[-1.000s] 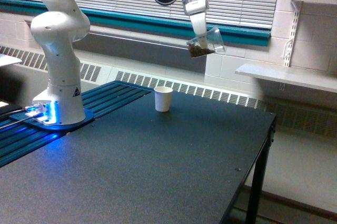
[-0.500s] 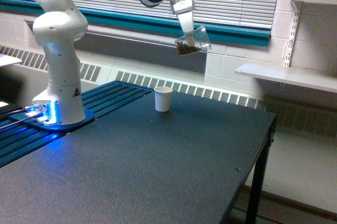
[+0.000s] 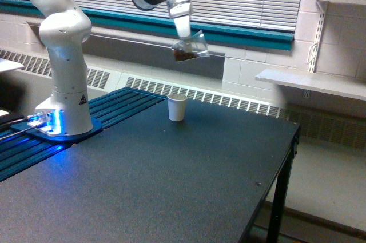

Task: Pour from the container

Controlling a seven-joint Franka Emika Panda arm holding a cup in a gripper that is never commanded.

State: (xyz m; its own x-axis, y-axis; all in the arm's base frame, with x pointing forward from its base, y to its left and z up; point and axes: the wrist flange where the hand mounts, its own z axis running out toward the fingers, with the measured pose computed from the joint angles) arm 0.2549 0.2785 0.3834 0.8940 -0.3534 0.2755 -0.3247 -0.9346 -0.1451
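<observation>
Your container [image 3: 190, 48] hung tilted in the air, its long axis slanting so the brown granules sat at the lower left end and the other end pointed up to the right. Your hand [image 3: 184, 34] was clamped on it from above. A white paper cup [image 3: 177, 107] stood upright on the bench [image 3: 171, 180] well below, with nothing between them.

No readable text, brand or number appears anywhere. The only sign is a small black triangular mark [image 3: 82, 99] on the lower part of the white robot base column [image 3: 68, 83], at the left of the frame; its content is too small to read.
</observation>
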